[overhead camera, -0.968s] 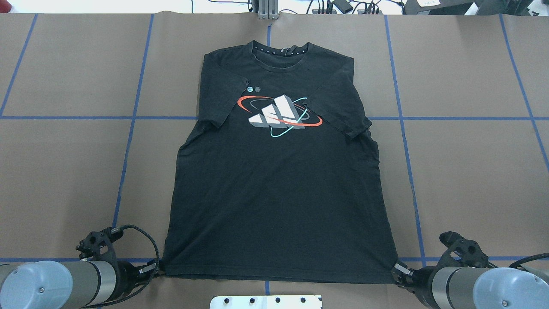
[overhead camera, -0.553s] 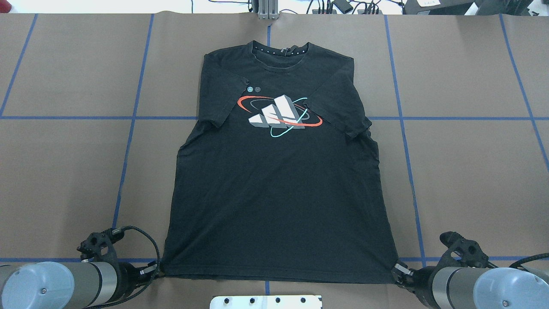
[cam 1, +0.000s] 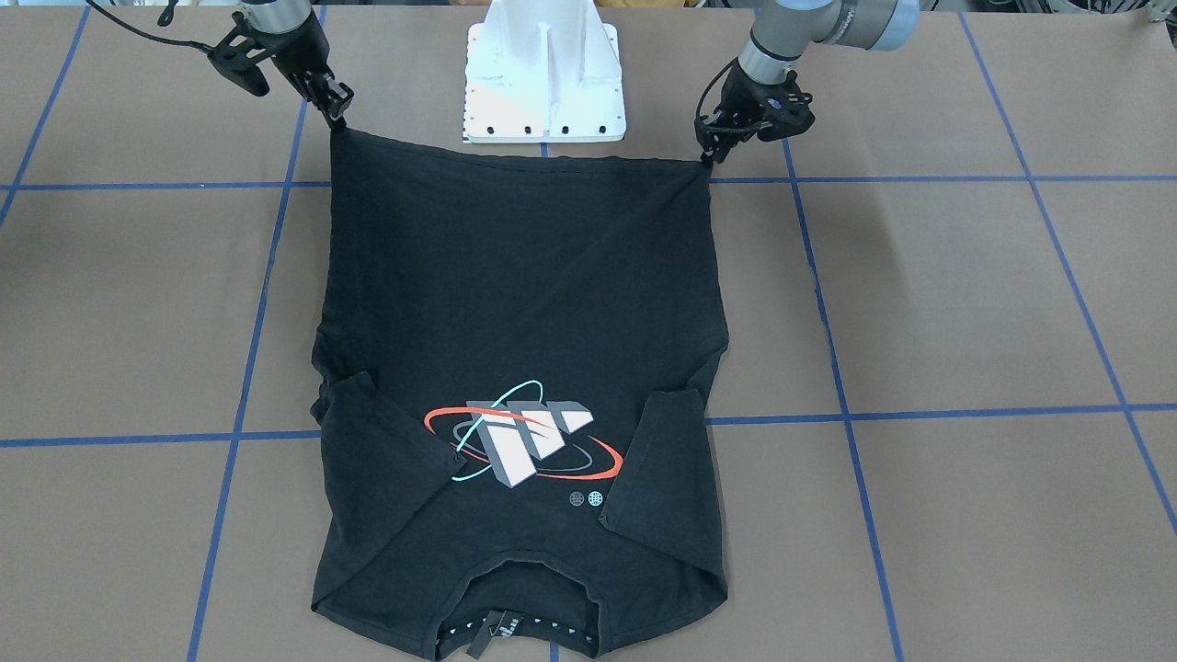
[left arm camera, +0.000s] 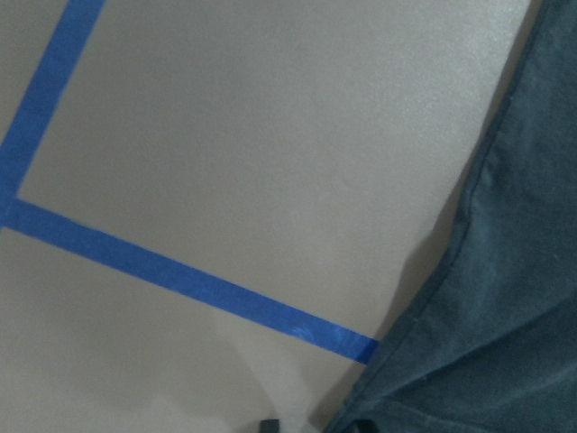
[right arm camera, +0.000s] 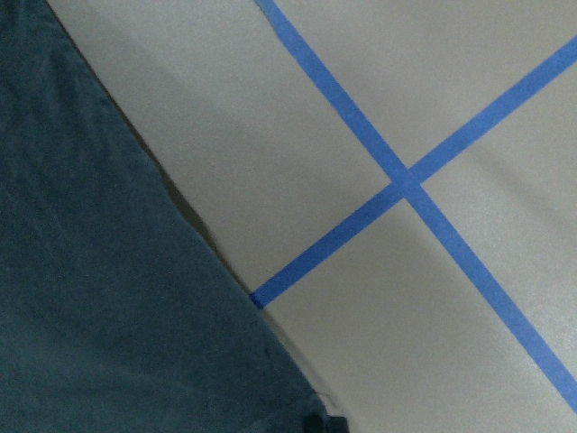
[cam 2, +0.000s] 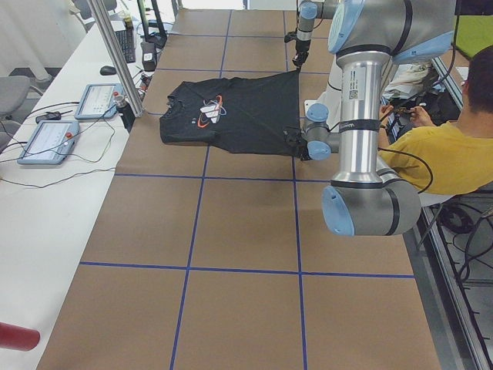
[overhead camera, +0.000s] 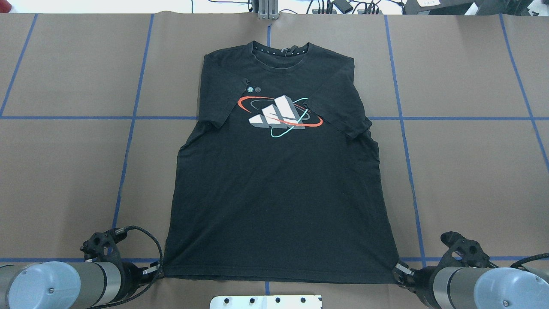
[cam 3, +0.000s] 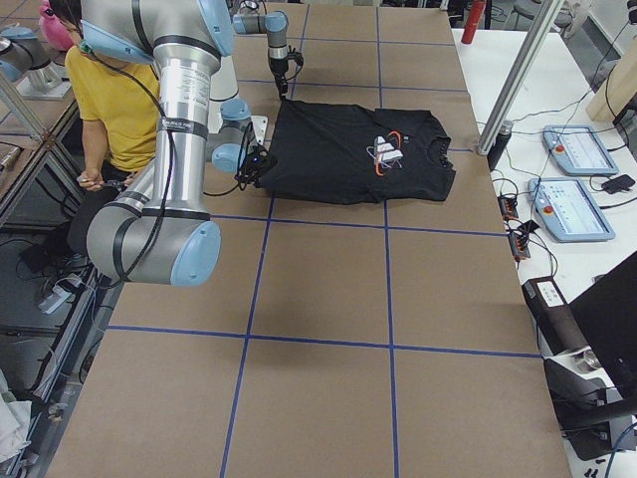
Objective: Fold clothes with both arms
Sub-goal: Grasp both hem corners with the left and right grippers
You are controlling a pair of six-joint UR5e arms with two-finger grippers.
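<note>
Grasp looks nearly set, left jaws still closing on one T-shirt (overhead camera: 274, 193) hem corner and right jaws pinching the other; next, both should carry the hem evenly to the collar (overhead camera: 279, 51) ahead.

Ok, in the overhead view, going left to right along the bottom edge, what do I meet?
left arm → left claw → T-shirt → right claw → right arm
</note>
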